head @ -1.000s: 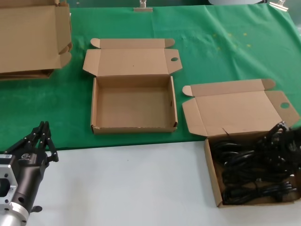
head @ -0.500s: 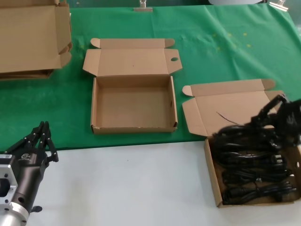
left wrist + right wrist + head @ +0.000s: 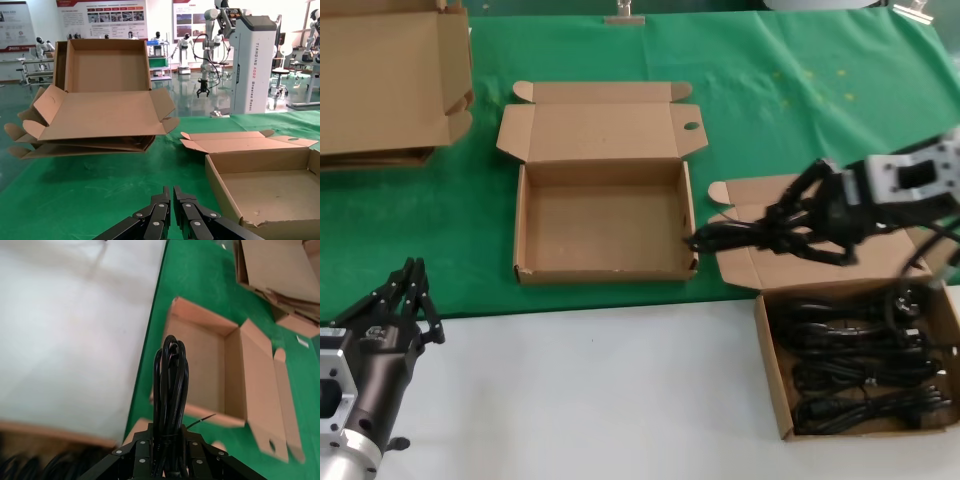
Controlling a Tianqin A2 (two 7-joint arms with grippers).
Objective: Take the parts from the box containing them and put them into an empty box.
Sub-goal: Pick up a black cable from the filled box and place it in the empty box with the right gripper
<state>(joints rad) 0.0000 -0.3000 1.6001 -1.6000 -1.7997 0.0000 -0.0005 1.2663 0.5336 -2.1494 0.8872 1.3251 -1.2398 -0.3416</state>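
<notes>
- Desk (image 3: pixel 570 390): I see a white front strip w/ green cloth (image 3: pixel 770 90) covering the rest behind it.
- Pile of larger cardboard pieces (image 3: pixel 390 80) sits far back on my left, on the cloth; in the left wrist view it shows as stacked flat sheets (image 3: pixel 95 120) w/ one open carton on top.
- Empty box (image 3: pixel 605 215) is mid-cloth, lid folded back flat, round hole in the lid's right ear. Nothing inside. Left wrist view catches its near corner (image 3: pixel 265 185); right wrist view looks down into it (image 3: pixel 207 370).
- Box containing the parts (image 3: pixel 775 380) is front right, straddling the cloth edge and white strip, lid open toward the back. Several parts (image 3: pixel 860 375) lie coiled inside, side by side.
- Right tool (image 3: pixel 795 225) is up in the air over that box's open lid, between the two boxes, clamped on one cable bundle (image 3: pixel 740 238). Bundle sticks out toward the empty box, its tip at that box's right wall. Right wrist view: fingers pinched tight around the bundle (image 3: pixel 170 385), loop end pointing away from the cam.
- Left tool (image 3: pixel 405 305) is parked up in the air at front left over the white strip, well apart from both boxes. Left wrist view shows its fingers (image 3: pixel 157 220) closed together, nothing held.
</notes>
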